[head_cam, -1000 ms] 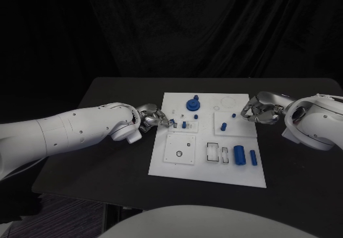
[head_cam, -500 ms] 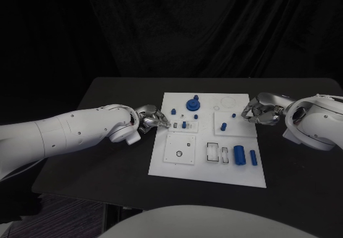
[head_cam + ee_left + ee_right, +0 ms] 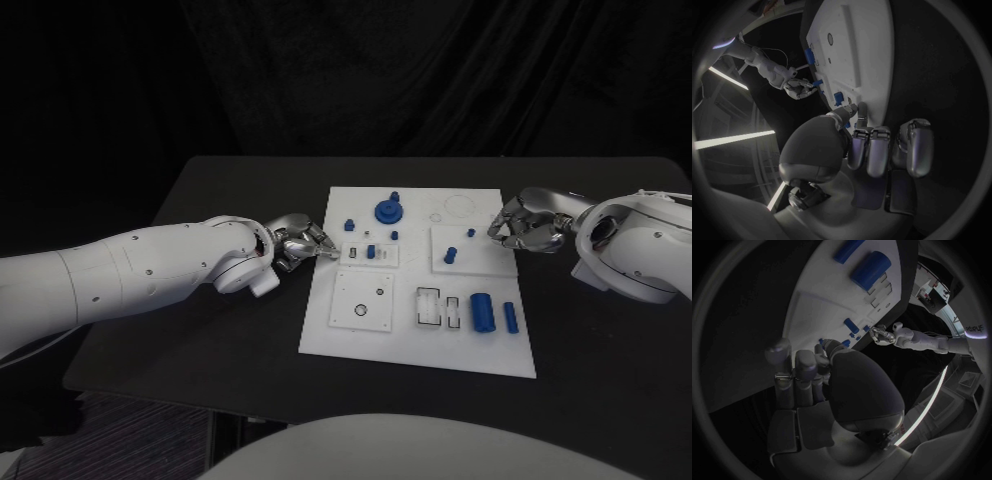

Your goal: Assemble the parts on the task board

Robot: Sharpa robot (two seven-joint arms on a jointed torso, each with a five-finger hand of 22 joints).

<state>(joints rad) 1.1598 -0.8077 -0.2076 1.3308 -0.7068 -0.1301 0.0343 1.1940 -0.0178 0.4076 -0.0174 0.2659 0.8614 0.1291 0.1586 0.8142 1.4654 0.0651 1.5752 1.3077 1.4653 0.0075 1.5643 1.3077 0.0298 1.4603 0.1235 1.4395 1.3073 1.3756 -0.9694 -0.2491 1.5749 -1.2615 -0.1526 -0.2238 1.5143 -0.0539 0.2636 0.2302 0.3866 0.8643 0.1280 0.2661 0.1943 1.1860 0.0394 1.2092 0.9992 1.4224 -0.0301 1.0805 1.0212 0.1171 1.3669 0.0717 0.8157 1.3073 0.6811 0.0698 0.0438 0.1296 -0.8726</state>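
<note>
Blue plastic parts (image 3: 482, 313) stand on white task board (image 3: 418, 345): likely light, rigid, slick; pinch at sides. Left hand (image 3: 306, 243) at board's 9 o'clock, right hand (image 3: 522, 224) at 3; both curled, grasp undeterminable.

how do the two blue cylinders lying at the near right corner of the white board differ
The thick blue cylinder is clearly wider and longer than the thin blue cylinder. The thick one lies closer to the slotted rectangular recesses, the thin one nearer the right edge of the white task board. Both lie flat, parallel, side by side, pointing away from the robot, with neither robot hand touching them.
</note>
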